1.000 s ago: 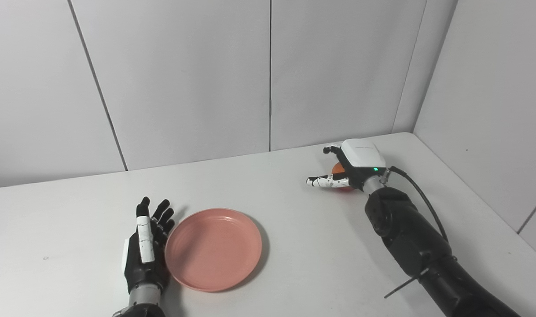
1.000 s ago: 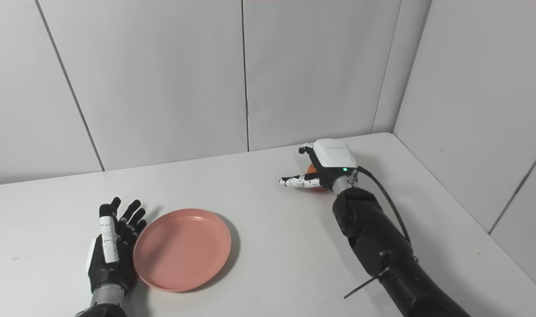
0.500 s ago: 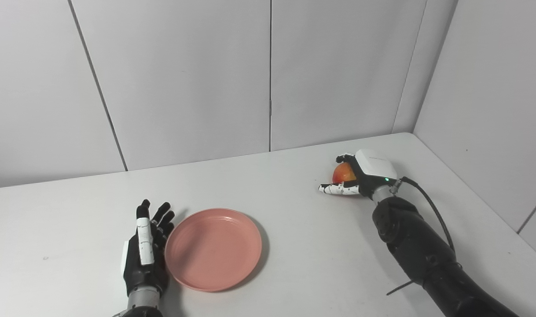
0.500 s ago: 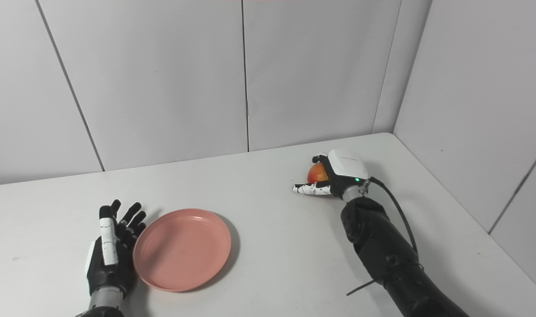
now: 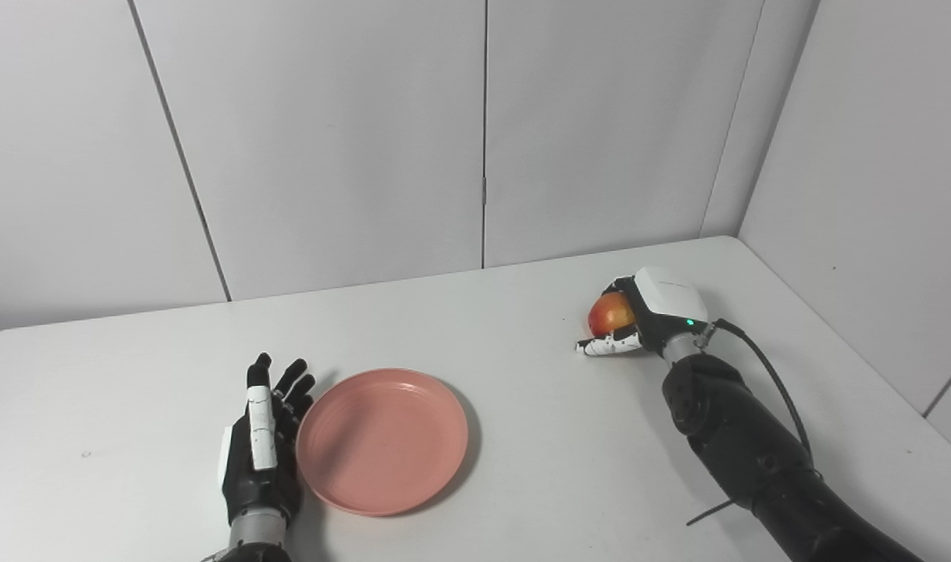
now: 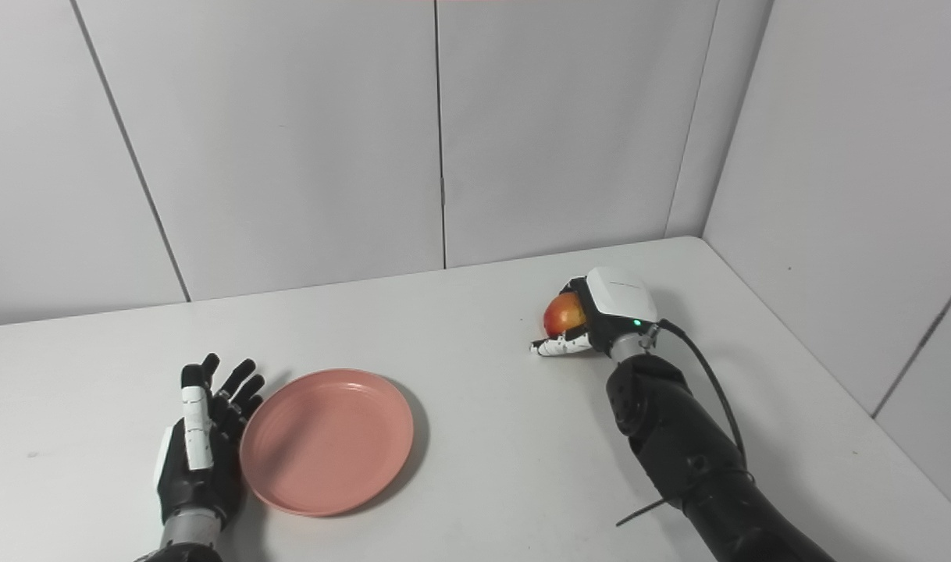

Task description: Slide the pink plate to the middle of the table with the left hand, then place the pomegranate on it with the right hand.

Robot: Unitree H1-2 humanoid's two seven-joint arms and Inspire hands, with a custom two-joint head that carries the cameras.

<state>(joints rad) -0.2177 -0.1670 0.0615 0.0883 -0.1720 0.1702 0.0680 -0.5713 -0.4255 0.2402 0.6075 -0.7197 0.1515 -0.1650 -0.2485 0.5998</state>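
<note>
The pink plate (image 5: 382,441) lies flat on the white table, left of the middle and near the front edge. My left hand (image 5: 261,445) rests open on the table, fingers pointing away from me, its side against the plate's left rim. At the back right, my right hand (image 5: 653,311) is shut on the red-yellow pomegranate (image 5: 608,314). Its fingers curl over the fruit's top and far side, and the white thumb (image 5: 604,345) stretches out beneath it to the left. The fruit sits low, at or just above the table top.
Grey wall panels stand close behind the table (image 5: 522,375) and along its right side, near my right arm. A black cable (image 5: 764,367) loops off the right wrist. White table top lies between the plate and the pomegranate.
My right hand has dropped, drawn back slightly and rolled over the pomegranate, closing its fingers so more of the fruit shows. The left hand and plate stay put; the camera shifted a little.
</note>
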